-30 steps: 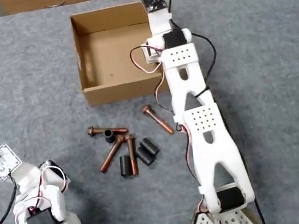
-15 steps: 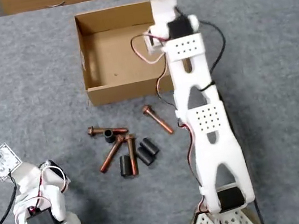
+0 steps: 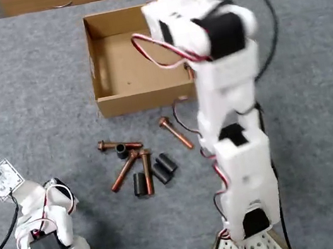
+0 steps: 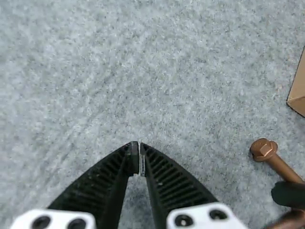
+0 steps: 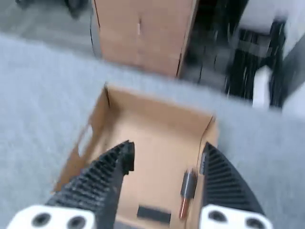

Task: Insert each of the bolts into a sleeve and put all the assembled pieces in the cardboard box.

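Observation:
Three or more copper bolts (image 3: 175,132) and several black sleeves (image 3: 166,163) lie loose on the grey carpet in front of the cardboard box (image 3: 127,99). My right arm (image 3: 215,33) is raised high over the box's right side. Its gripper (image 5: 164,157) is open and holds nothing, hanging well above the box (image 5: 157,114). On the box floor lies a bolt in a sleeve (image 5: 187,191), with another dark piece (image 5: 153,213) beside it. My left gripper (image 4: 138,157) is shut and empty, low over bare carpet, with a bolt head (image 4: 263,149) and a sleeve (image 4: 288,193) off to one side.
My left arm (image 3: 43,228) sits at the table's near left corner. A wooden cabinet (image 5: 143,33) and dark gear stand beyond the table's far edge. Open carpet lies left of the box and right of the right arm.
My right arm has lifted up and back from the box's right edge, rising toward the high camera. The box slid slightly right. The left arm has not moved.

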